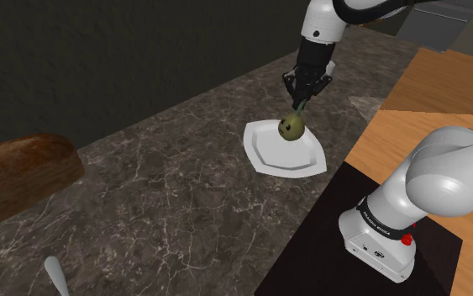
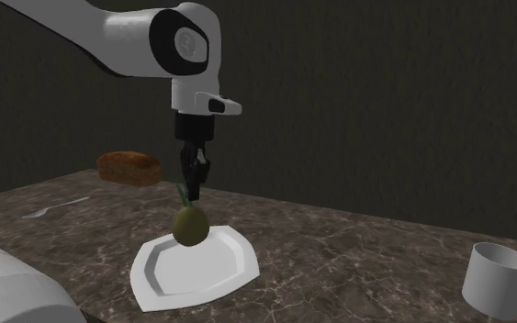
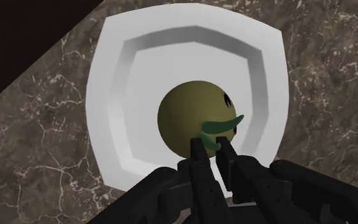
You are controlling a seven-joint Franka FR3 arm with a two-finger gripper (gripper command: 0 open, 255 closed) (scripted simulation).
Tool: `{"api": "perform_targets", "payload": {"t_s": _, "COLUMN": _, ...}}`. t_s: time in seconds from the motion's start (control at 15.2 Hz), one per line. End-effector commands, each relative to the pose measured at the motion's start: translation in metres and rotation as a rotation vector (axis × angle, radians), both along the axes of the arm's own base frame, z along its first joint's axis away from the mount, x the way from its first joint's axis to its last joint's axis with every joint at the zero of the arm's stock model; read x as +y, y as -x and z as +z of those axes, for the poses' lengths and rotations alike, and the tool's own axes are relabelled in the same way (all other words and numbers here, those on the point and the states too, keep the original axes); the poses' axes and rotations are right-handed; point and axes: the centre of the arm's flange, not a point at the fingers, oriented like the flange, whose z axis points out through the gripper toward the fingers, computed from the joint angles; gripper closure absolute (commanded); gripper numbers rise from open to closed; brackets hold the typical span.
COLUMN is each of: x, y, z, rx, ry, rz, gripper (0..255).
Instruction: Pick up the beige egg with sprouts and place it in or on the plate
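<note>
An olive-beige egg (image 1: 291, 127) with a dark face and a green sprout (image 3: 222, 125) hangs from my gripper (image 1: 300, 103), which is shut on the sprout. The egg (image 2: 190, 225) is over the white plate (image 1: 268, 156), above the plate's far half as the shoulder view has it. In the wrist view the egg (image 3: 190, 118) sits just beyond my gripper (image 3: 212, 150), with the plate (image 3: 114, 95) under it. I cannot tell whether the egg touches the plate (image 2: 155, 275). The arm comes straight down from above.
The plate lies on a dark marble counter. A brown loaf (image 1: 20, 172) lies at the shoulder view's left, with a pale fork (image 1: 55, 273) near the front edge. A white mug (image 2: 497, 280) stands at the second exterior view's right. A wooden surface (image 1: 444, 92) adjoins the counter.
</note>
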Motion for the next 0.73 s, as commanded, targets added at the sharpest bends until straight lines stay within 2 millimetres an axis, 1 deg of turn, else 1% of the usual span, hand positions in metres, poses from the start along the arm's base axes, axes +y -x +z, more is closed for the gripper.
{"api": "perform_targets", "payload": {"t_s": 0.0, "x": 0.0, "y": 0.0, "z": -0.011, "rx": -0.001, "ry": 0.0, "rz": 0.0, "gripper": 255}}
{"api": "perform_targets", "payload": {"t_s": 0.66, "x": 0.0, "y": 0.0, "z": -0.062, "rx": -0.001, "ry": 0.0, "rz": 0.0, "gripper": 255}}
